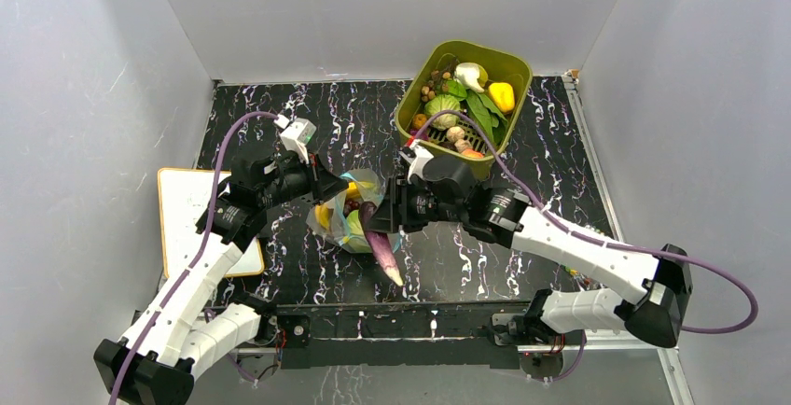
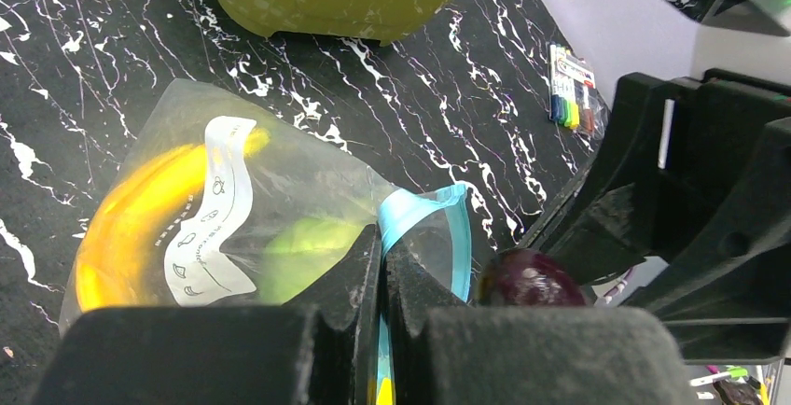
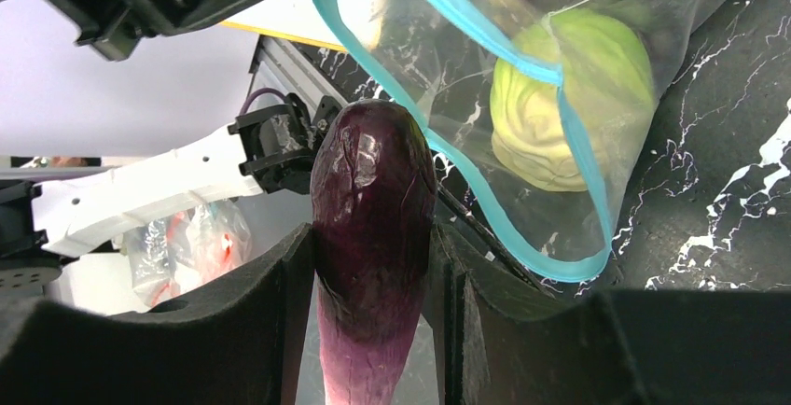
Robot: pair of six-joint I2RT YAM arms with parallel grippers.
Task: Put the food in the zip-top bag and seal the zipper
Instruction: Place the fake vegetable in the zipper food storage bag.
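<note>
The clear zip-top bag [image 1: 353,207] lies mid-table with a yellow banana [image 2: 131,223] and a green cabbage [image 3: 569,97] inside. My left gripper [image 1: 328,187] is shut on the bag's light blue zipper [image 2: 415,209] and holds the mouth open. My right gripper [image 1: 395,214] is shut on a purple eggplant [image 3: 373,228], whose dark tip sits at the open mouth rimmed by the zipper [image 3: 522,172]. The eggplant [image 1: 378,242] slants toward the near edge. The rest of the food lies in the olive-green tub [image 1: 511,62] at the back right.
A white board [image 1: 191,214] with a yellow rim lies at the left under my left arm. A pack of markers [image 2: 571,97] lies by the right wall. Grey walls close in the table on three sides.
</note>
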